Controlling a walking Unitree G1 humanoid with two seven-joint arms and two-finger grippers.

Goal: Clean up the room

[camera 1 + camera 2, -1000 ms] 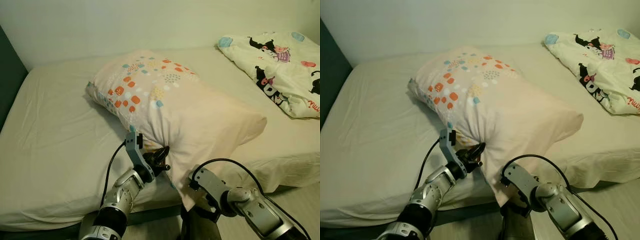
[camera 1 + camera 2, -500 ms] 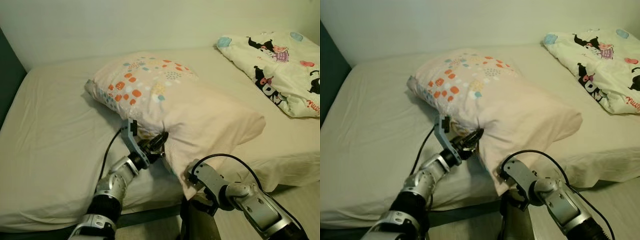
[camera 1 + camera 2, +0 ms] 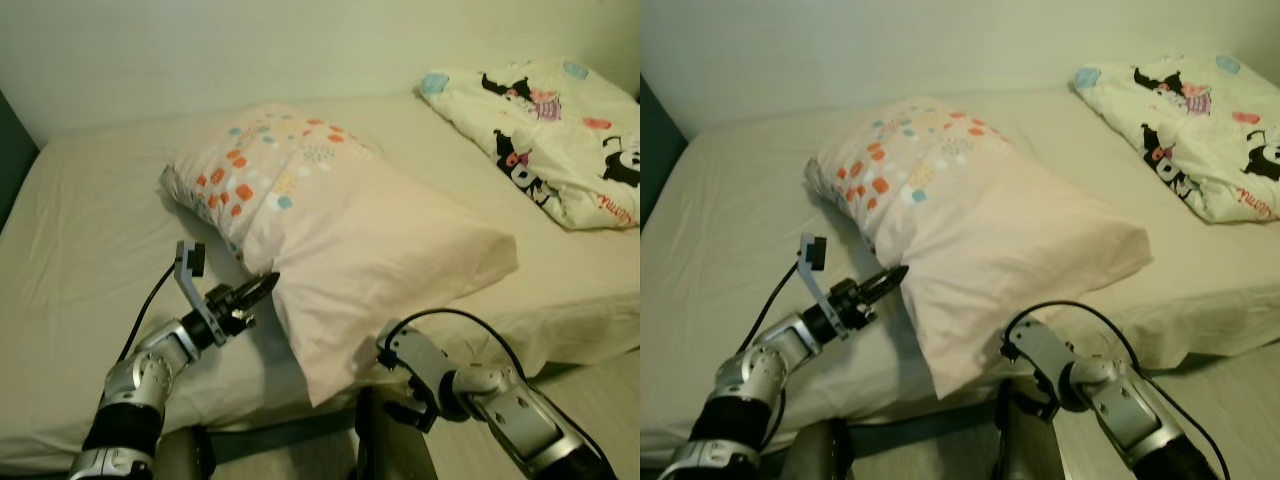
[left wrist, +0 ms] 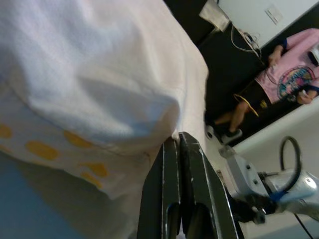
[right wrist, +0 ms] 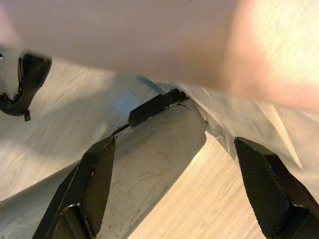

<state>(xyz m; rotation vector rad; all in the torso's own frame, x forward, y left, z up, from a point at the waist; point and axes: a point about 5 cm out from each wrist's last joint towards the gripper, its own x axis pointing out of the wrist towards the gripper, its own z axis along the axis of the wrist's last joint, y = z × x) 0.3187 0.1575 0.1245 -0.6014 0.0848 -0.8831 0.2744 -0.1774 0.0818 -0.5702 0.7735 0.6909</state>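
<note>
A large pale pink pillow (image 3: 340, 225) with orange and blue spots at its far end lies across the cream bed (image 3: 90, 230), and its near corner hangs over the front edge. My left gripper (image 3: 265, 286) is at the pillow's left edge, shut on a fold of the fabric. In the left wrist view its fingers (image 4: 172, 189) are pressed together with pillow cloth at their tips. My right arm (image 3: 490, 395) reaches under the overhanging corner. In the right wrist view the right gripper (image 5: 173, 144) is open below the pillow, holding nothing.
A white blanket (image 3: 545, 125) with cartoon prints lies bunched at the bed's far right. A dark panel (image 3: 8, 150) borders the bed on the left. Wooden floor (image 3: 600, 385) shows at the bottom right. A person in a pink shirt (image 4: 281, 82) stands across the room.
My left gripper has moved left and up, dragging the pillow's edge with it, so the near corner now hangs further left over the bed's edge. The right arm has hardly moved.
</note>
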